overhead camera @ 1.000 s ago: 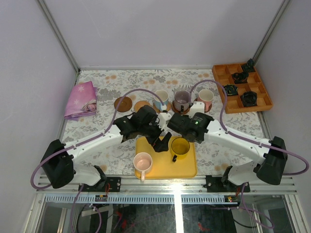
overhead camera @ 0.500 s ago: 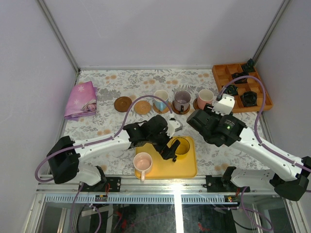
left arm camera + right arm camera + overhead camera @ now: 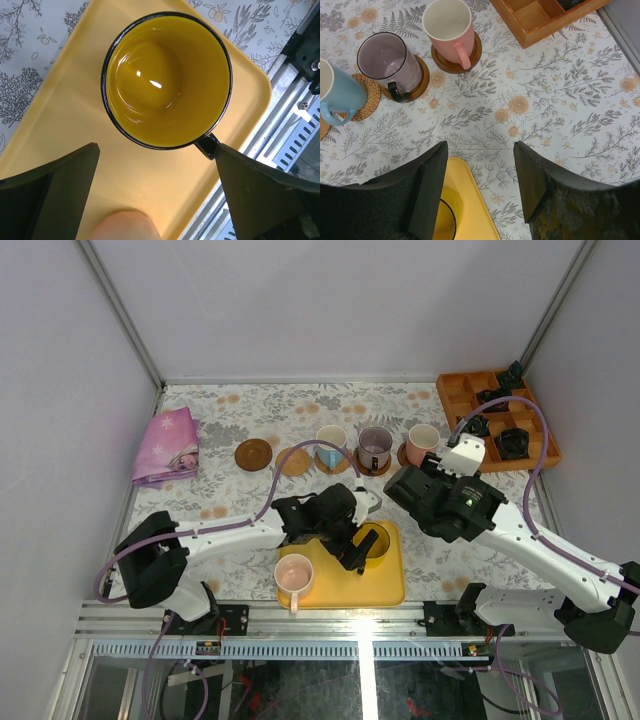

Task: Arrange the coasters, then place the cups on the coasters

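The left jaws stand spread wide and grasp nothing, one on each side of the yellow cup, which stands upright on the yellow tray. Its long axis is vertical, mouth up, and its dark handle points toward the near rail, close beside one jaw. The right jaws are parted and hold nothing (floral surface, the tray's corner and part of the yellow cup show between them), and they hang just past the tray's far edge.

By my reckoning the task is over halfway. The light blue cup, the purple-grey cup and the cream-pink cup each sit on a coaster in the far row. A dark coaster and a tan coaster wait bare at the row's left end. The pink cup is also on the tray, so two cups remain to be moved
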Controlling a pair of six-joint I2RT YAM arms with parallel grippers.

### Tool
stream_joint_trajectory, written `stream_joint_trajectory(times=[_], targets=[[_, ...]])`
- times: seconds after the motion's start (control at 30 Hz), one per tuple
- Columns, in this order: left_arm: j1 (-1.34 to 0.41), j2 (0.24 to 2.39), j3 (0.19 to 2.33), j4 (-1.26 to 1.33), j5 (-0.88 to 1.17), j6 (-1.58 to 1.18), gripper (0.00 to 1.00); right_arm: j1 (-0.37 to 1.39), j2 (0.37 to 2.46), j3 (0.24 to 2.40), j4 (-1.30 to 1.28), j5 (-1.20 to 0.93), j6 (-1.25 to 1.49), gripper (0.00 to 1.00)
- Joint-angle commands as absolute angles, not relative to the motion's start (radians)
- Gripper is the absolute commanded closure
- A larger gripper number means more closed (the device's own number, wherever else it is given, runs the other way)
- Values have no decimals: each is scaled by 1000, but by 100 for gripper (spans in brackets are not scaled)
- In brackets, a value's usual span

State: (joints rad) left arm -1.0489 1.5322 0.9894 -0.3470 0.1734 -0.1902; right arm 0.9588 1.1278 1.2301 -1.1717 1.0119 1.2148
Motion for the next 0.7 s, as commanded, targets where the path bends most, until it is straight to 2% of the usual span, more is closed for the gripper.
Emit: stream_joint_trajectory(times=[0.0, 0.67], targets=[[-1061, 1553, 1017, -295, 150, -196, 0, 950, 1130, 1231, -1151, 1075, 1231, 39], [-1063, 1594, 1103, -370, 181, -251, 0, 933, 1190, 1205, -996, 1032, 1097, 39]])
